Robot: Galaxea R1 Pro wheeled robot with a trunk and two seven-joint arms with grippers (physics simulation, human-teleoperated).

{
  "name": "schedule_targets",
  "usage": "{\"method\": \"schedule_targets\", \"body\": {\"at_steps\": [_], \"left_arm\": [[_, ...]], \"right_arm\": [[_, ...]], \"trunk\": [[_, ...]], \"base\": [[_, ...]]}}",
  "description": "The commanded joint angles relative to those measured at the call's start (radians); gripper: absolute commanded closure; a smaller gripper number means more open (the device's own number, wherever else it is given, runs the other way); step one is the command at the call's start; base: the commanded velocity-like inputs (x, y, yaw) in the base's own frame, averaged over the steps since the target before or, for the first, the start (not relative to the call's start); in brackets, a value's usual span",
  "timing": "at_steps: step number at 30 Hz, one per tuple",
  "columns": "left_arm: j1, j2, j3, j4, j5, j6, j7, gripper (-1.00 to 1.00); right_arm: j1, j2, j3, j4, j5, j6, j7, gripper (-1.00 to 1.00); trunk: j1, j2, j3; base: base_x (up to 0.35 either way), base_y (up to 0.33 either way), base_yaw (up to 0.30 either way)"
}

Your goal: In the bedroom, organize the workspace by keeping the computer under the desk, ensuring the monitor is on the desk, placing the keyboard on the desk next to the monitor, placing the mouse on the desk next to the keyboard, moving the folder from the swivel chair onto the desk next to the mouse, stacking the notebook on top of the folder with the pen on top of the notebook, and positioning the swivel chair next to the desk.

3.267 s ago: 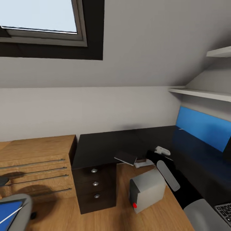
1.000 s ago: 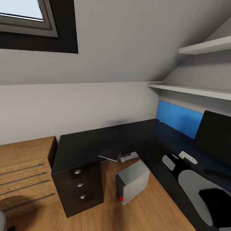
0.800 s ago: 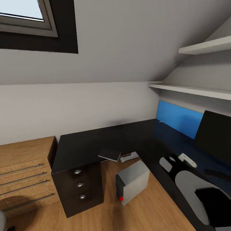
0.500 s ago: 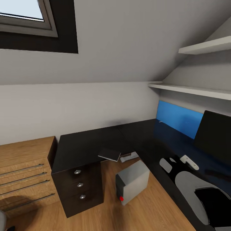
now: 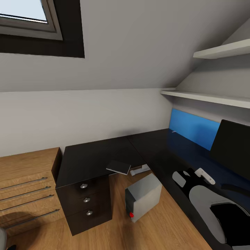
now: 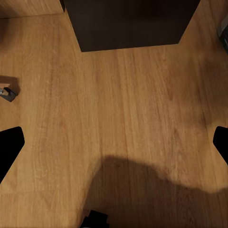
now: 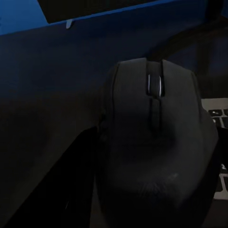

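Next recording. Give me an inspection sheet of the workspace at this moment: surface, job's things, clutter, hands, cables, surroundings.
Surface: desk, black corner top with knobbed drawers.
Job's things: monitor upright on the desk; computer on the wooden floor in the desk's inner corner; mouse close in the right wrist view, keyboard keys beside it.
Clutter: dark flat book-like item at the desk edge.
Hands: left hand open above the floor; right hand over the desk, grip unreadable.
Cables: nothing seen.
Surroundings: wooden drawer cabinet, wall shelves, window.
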Motion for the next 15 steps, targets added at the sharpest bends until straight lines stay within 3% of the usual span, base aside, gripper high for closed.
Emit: {"method": "schedule_targets", "body": {"at_steps": [1, 6, 15], "left_arm": [[0.000, 0.000, 0.000, -0.001, 0.010, -0.003, 0.001, -1.00], [0.000, 0.000, 0.000, -0.001, 0.010, -0.003, 0.001, -1.00], [0.000, 0.000, 0.001, -0.001, 0.010, -0.004, 0.000, -1.00]], "right_arm": [[0.000, 0.000, 0.009, -0.001, -0.011, -0.005, 0.000, 1.00], [0.000, 0.000, 0.009, -0.001, -0.010, -0.005, 0.004, 1.00], [0.000, 0.000, 0.009, -0.002, -0.009, -0.005, 0.006, 1.00]], "trunk": [[0.000, -0.001, -0.001], [0.000, -0.001, -0.001], [0.000, -0.001, -0.001]], "base": [[0.000, 0.000, 0.000], [0.000, 0.000, -0.102], [0.000, 0.000, -0.249]]}}
